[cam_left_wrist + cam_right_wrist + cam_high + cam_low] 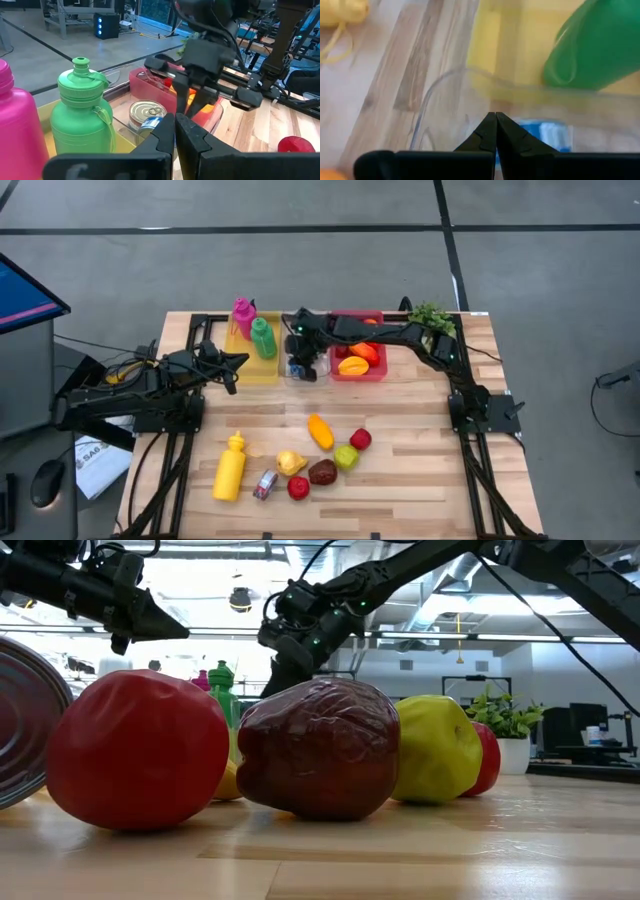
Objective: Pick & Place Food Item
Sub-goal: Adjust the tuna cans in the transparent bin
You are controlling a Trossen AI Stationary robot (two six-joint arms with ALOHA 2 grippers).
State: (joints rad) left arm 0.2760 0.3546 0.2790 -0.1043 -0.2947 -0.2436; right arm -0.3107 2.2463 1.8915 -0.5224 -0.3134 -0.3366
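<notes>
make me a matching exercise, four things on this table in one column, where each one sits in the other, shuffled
Things:
1. green bottle
2. tin can
3. yellow squeeze bottle
4. potted plant

Places:
A. far right corner of the table
B. clear bin between the yellow and red bins
C. yellow bin, beside the pink bottle
D. lying on the bare wood near the front left

Pairs: 1-C, 2-B, 3-D, 4-A
</notes>
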